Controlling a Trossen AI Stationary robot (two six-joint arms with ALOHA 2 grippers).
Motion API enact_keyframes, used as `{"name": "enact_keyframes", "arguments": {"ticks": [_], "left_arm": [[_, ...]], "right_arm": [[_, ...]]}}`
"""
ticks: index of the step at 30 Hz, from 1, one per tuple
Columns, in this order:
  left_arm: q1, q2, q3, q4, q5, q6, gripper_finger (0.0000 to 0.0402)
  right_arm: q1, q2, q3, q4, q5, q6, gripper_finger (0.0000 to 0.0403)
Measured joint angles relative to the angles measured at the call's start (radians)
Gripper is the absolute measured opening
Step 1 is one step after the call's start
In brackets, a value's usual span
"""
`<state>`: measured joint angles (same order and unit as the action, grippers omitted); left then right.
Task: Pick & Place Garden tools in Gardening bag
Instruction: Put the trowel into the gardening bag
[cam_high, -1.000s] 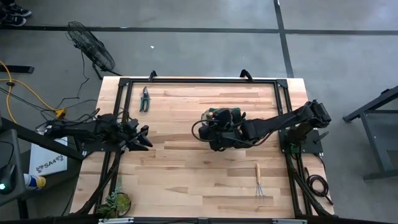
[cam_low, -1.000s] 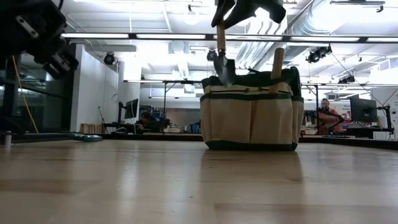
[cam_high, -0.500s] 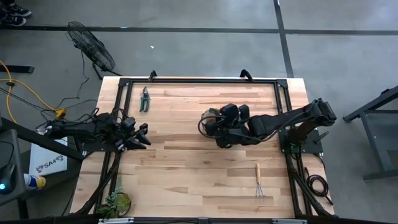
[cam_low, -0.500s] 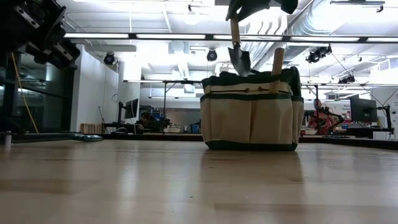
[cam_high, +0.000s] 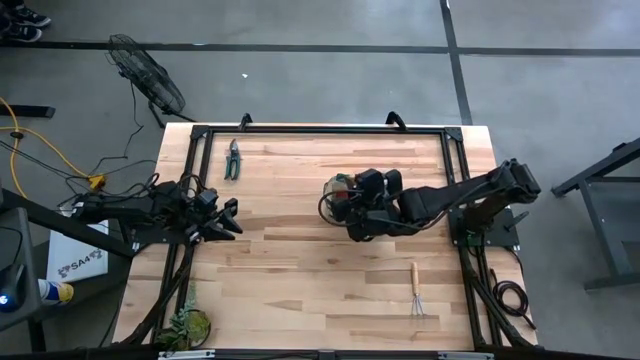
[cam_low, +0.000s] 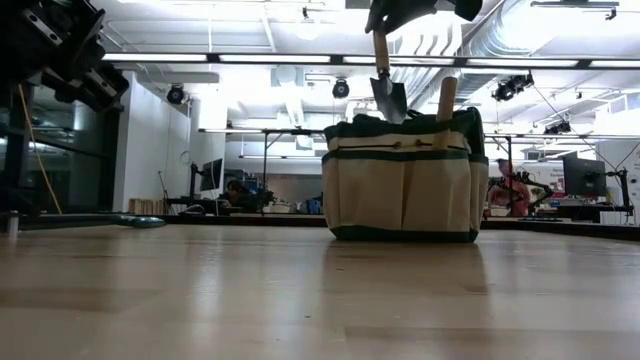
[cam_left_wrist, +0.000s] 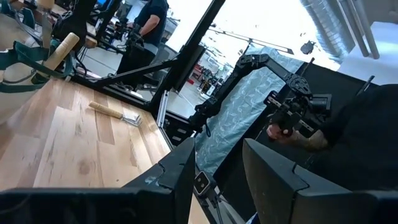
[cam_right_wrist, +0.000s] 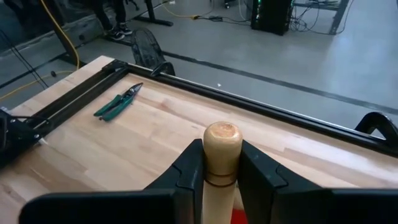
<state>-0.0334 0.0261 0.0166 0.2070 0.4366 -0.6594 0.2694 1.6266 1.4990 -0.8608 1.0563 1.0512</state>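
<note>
Your wooden table (cam_high: 300, 270) carries the tan canvas gardening bag (cam_low: 402, 187) standing upright right of centre, mostly hidden under the right arm in the high view. A second wooden handle (cam_low: 446, 98) sticks up out of the bag's far end. Your right gripper (cam_right_wrist: 221, 163) hangs directly over the bag, fingers clamped on the wooden handle of a trowel (cam_low: 385, 82) that points blade-down, the metal blade tip just above the bag's green rim. Your left gripper (cam_high: 228, 219) hovers near the table's left edge, well apart from the bag, fingers spread with nothing between them. The hand rake (cam_high: 416, 291) lies flat toward the front right of the table. The green-handled pruners (cam_high: 232, 158) lie near the back left corner, beside the black frame rail (cam_high: 320, 130)
</note>
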Motion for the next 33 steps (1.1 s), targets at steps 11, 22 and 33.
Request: {"name": "enact_keyframes", "arguments": {"ticks": [11,22,33], "left_arm": [[0.000,0.000,0.000,-0.007,0.002,0.000,0.0132],[0.000,0.000,0.000,-0.017,0.002,0.000,0.0132],[0.000,0.000,0.000,-0.025,0.002,-0.001,0.0132]], "right_arm": [[0.072,0.081,0.000,0.002,0.152,0.056,0.0061],[0.097,0.129,0.000,-0.023,0.229,0.075,0.0061],[0.090,0.182,0.000,-0.027,0.221,0.106,0.0061]]}}
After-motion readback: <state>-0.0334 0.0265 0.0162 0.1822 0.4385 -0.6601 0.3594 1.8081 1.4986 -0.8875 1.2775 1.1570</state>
